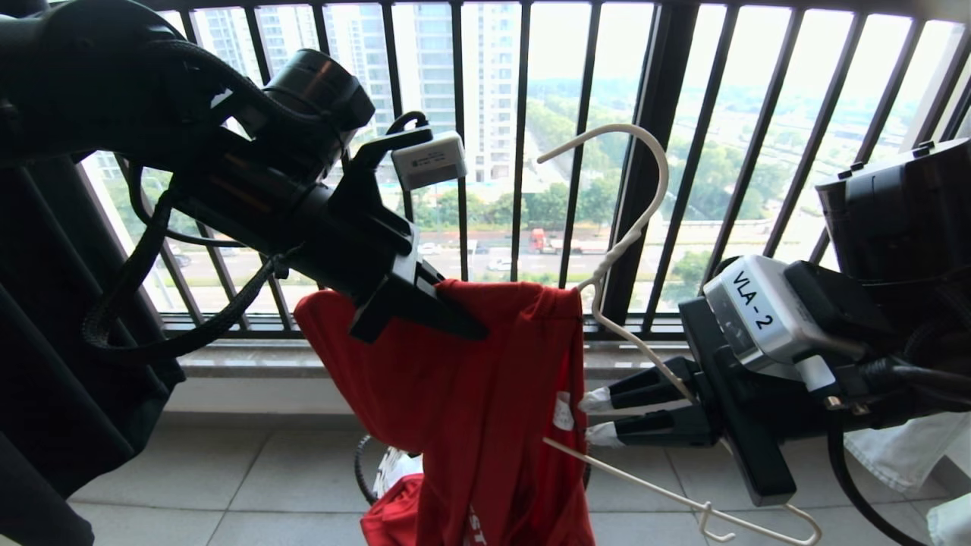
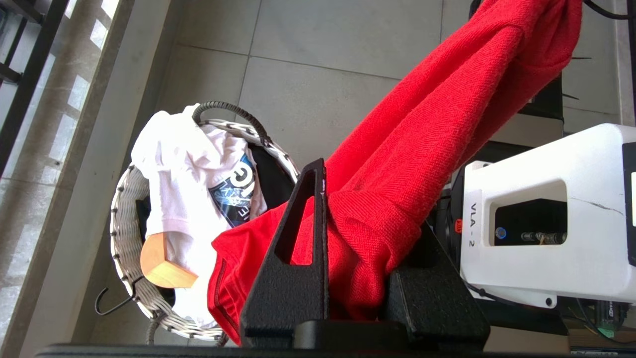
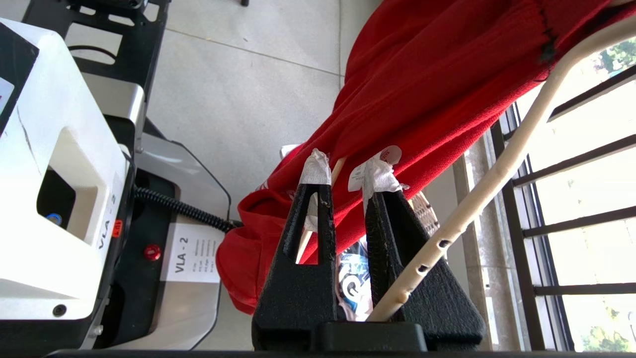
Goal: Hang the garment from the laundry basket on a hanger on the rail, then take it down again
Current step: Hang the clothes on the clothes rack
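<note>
Red cloth of the garment (image 1: 470, 394) is being pinched in the closed left pincer (image 1: 455, 322). At three o'clock of it, the hanger (image 1: 633, 227) is being gripped by the closed right pincer (image 1: 599, 415), one hanger arm threaded into the garment. Below, at six o'clock, the laundry basket (image 2: 124, 233) is sitting on the tiled floor (image 2: 308, 69), the garment hanging clear of it.

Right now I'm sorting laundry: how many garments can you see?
3: the red T-shirt held up on the wire hanger, a white printed garment and a black one in the basket. More may lie underneath.
</note>
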`<state>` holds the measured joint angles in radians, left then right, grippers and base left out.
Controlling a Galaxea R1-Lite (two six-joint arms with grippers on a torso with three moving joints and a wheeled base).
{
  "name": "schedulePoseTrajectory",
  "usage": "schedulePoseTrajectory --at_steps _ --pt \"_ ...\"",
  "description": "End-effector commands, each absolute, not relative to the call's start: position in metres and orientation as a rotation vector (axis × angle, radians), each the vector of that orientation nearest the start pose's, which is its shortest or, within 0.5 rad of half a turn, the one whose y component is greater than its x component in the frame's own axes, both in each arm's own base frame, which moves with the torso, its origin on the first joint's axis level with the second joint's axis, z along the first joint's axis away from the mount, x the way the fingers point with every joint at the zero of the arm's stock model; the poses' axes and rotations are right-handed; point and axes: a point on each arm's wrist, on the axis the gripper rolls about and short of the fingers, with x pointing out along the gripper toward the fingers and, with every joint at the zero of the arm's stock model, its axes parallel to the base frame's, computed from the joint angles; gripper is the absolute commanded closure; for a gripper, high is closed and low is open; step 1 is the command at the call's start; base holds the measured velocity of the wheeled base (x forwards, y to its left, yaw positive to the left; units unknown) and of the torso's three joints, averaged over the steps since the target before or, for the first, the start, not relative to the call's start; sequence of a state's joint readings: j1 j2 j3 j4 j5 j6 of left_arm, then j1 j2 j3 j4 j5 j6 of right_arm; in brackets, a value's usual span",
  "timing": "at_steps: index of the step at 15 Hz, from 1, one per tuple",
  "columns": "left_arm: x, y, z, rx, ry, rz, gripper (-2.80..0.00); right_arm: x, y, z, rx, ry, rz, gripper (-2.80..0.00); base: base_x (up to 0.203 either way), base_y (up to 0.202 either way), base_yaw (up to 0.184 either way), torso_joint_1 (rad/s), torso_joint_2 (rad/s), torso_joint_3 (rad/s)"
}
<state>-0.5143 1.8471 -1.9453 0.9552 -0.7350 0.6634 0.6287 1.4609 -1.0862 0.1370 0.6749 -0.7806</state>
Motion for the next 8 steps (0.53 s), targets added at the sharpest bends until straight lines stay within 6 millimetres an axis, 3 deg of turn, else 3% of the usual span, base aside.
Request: schedulePoseTrajectory --at_steps 1,2,3,8 --pt "0.2607 -0.1646 0.3109 0.435 0.473 -1.415 0.0 0.1883 0.154 0.256 -0.638 0.023 1.421 0.0 0.0 0.0 0.0 0.0 0.0 0.0" --pt "0.2602 -0.1643 0.3116 0.435 0.471 -1.415 0.0 0.1887 0.1537 0.2561 -0.64 0.022 1.417 0.0 0.0 0.0 0.0 0.0 0.0 0.0" --pt "0.259 -0.1636 0.3128 0.436 0.467 -1.414 0.0 0.1892 0.1537 0.2568 -0.639 0.015 1.414 -2.8 0.0 0.0 0.0 0.0 0.0 0.0" --pt "0.2552 -0.1572 0.319 0.435 0.451 -1.397 0.0 0.1884 0.151 0.2601 -0.592 0.039 1.393 -2.8 0.0 0.0 0.0 0.0 0.0 0.0"
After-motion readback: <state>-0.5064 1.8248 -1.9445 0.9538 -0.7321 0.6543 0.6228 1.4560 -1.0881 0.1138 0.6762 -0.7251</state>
